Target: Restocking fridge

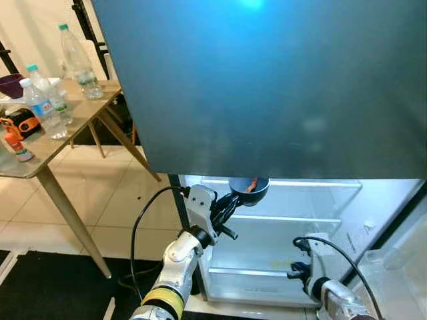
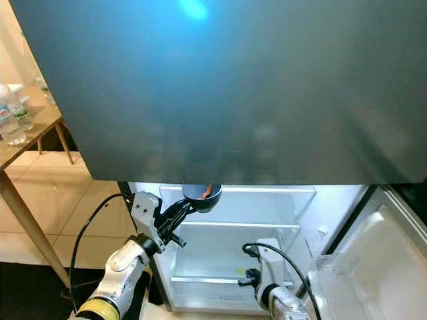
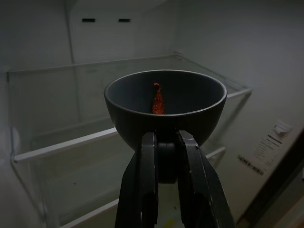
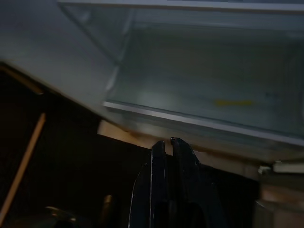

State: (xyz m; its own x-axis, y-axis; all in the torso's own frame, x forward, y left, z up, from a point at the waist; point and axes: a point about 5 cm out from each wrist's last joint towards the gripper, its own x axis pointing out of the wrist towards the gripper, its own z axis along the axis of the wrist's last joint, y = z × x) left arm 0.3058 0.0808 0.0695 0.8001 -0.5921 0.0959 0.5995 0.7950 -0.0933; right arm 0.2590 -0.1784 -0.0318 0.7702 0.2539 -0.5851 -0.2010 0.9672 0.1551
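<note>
At the open fridge (image 1: 347,200), the left gripper (image 3: 165,142) carries a dark bowl (image 3: 165,107) in over the upper glass shelf (image 3: 71,142).

Its two black fingers (image 3: 145,190) pinch the bowl's foot from below, the rim level and an orange-red scrap (image 3: 157,100) lying inside. The bowl hangs just above the shelf, which runs crosswise ahead of the gripper, so setting it down likely means a short push inward and down. The right gripper (image 4: 167,145), fingers pressed together, moves low by the bottom drawer (image 4: 204,95), farther from the shelf.
</note>
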